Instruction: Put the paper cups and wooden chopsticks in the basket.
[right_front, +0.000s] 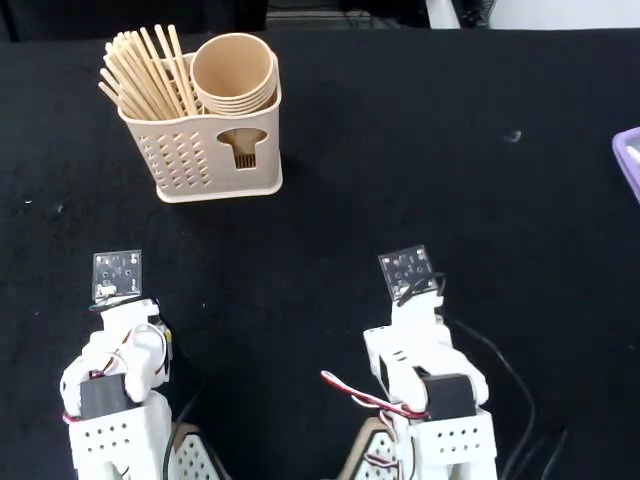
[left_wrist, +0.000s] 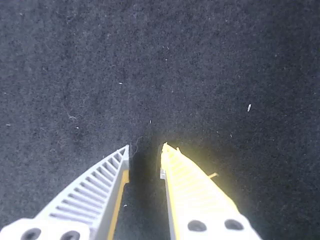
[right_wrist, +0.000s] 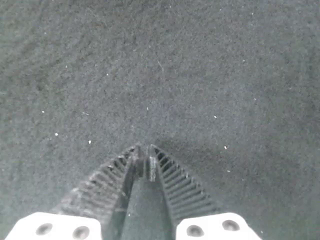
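A beige slotted basket (right_front: 215, 150) stands at the back left of the black table. In its left compartment several wooden chopsticks (right_front: 148, 72) lean upright. A nested stack of paper cups (right_front: 234, 72) fills its right compartment. Both arms sit folded at the table's near edge, the left arm (right_front: 115, 370) in front of the basket and the right arm (right_front: 425, 375) further right, both well short of it. My left gripper (left_wrist: 145, 146) hangs over bare cloth, open by a narrow gap and holding nothing. My right gripper (right_wrist: 145, 147) is shut over bare cloth, with its tips touching.
A purple object (right_front: 628, 160) pokes in at the right edge of the table. Black cloth (right_front: 420, 160) covers the surface between the arms and the basket. Cables trail near the right arm's base (right_front: 500, 400).
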